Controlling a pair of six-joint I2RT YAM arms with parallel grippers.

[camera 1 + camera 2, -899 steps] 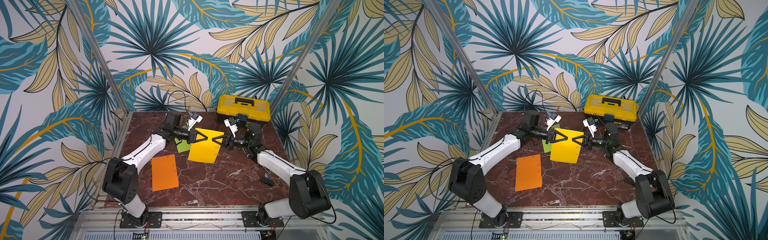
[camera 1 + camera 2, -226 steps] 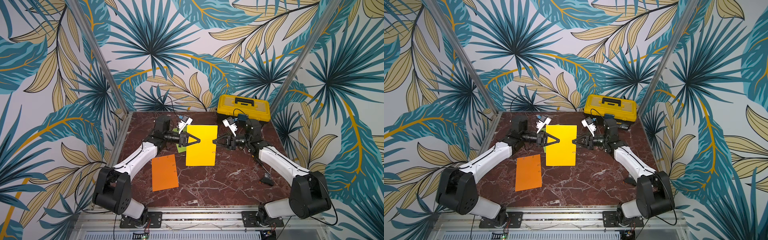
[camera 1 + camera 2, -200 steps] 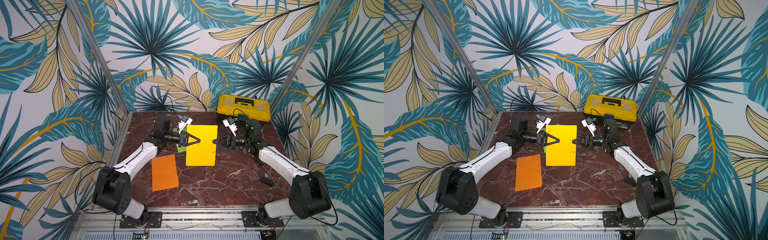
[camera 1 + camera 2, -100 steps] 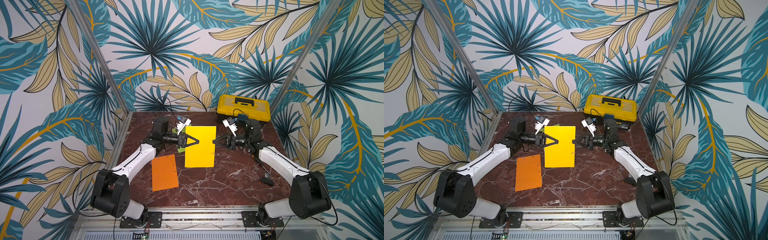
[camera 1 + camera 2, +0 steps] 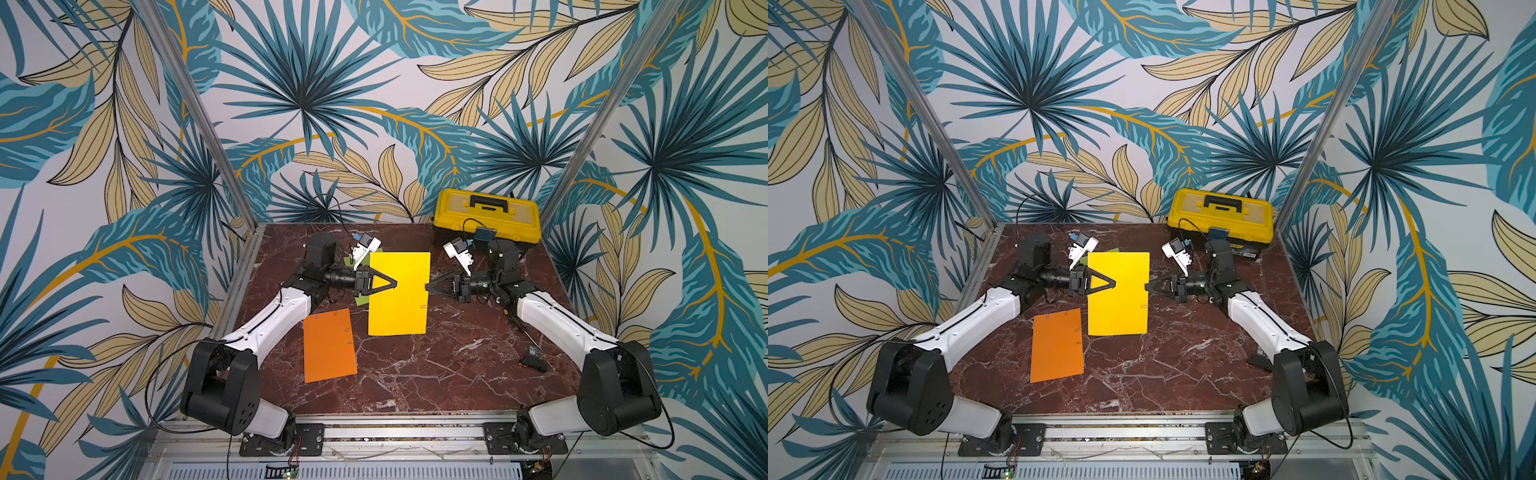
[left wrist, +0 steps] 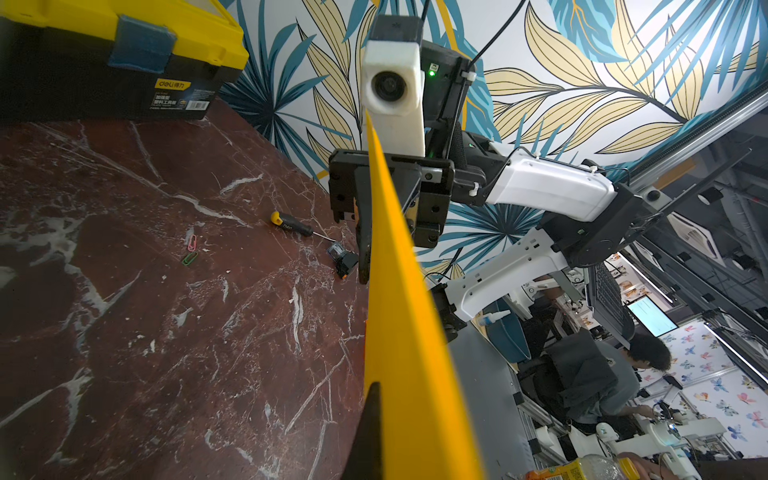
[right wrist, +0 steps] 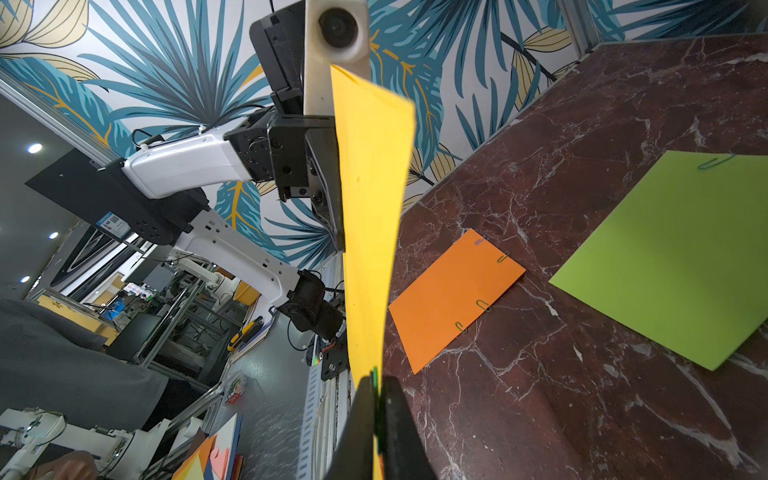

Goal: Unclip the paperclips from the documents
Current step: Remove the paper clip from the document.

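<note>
Document bridges left end effector, right end effector.

L tool, R tool clamped, facing inward.

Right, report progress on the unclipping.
Not done yet: two loose paperclips lie on the table. In hand: left gripper pinches the yellow sheet aloft; right gripper is shut on a green clip at its opposite edge. Left: a second clip on that edge, four on the orange sheet, at least one on the lime sheet.
</note>
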